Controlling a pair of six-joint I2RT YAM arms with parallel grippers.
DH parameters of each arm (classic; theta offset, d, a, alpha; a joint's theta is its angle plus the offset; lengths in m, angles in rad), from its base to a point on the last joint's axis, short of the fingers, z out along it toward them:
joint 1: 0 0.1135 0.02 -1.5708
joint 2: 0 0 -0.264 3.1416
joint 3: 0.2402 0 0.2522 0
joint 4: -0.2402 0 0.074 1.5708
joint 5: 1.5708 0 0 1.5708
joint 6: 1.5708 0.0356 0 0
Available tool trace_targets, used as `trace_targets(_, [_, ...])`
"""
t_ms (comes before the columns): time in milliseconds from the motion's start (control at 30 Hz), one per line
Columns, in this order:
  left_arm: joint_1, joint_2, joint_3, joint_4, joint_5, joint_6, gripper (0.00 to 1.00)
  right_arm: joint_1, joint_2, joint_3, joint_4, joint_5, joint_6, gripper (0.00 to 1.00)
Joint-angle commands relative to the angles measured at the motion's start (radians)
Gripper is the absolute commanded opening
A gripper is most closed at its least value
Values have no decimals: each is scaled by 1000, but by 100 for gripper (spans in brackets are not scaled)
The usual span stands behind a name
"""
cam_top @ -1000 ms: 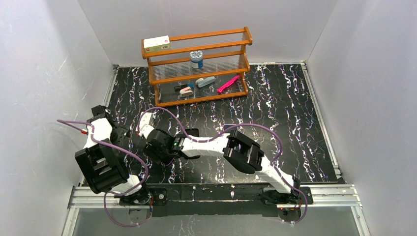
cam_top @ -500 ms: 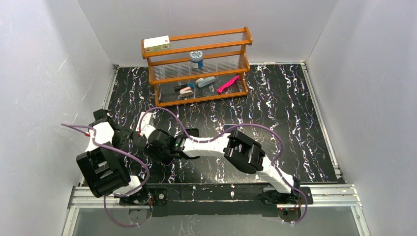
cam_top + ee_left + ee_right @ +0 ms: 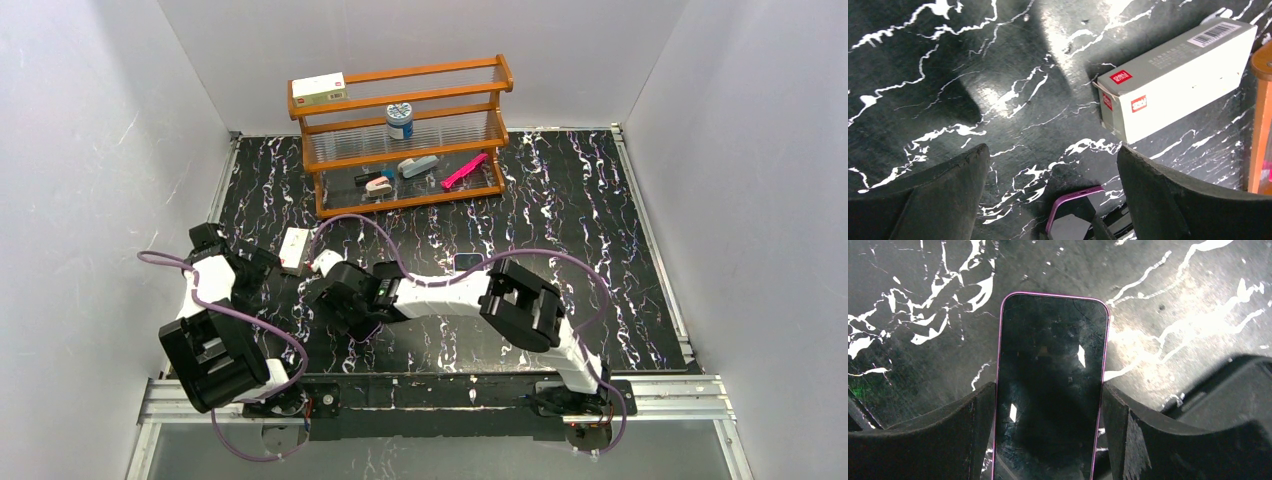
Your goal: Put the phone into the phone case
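bench (image 3: pixel 590 230): black, white-veined marble pattern.
right pincer (image 3: pixel 1048 386): clamped on the phone (image 3: pixel 1050 365), one finger on each long edge.
left pincer (image 3: pixel 1050 150): fingers apart, holding nothing, over the bench.
box (image 3: pixel 1178 75): white, red labels, lying beyond the left pincer.
phone: screen up, between the right pincer's fingers, top end past their tips; purple rim.

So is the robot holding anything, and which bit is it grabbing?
Yes. The right gripper pinches the glossy dark-screened, pink-purple-rimmed phone by its two long side edges. The left gripper is open and holds nothing.
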Motion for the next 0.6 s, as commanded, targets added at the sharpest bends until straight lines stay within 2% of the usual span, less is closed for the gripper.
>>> trace_targets(0, [-11,-33,3,10,85,26,95,-28,-119,-38,39,31,65,43])
trace_targets(333, [-48,-59,34,13,119,36,92,-85,-239,-122,86,-1,151,39])
trace_targets(567, [-107,-90,55,33,178,54,90,-121,-294,-177,76,137,220,38])
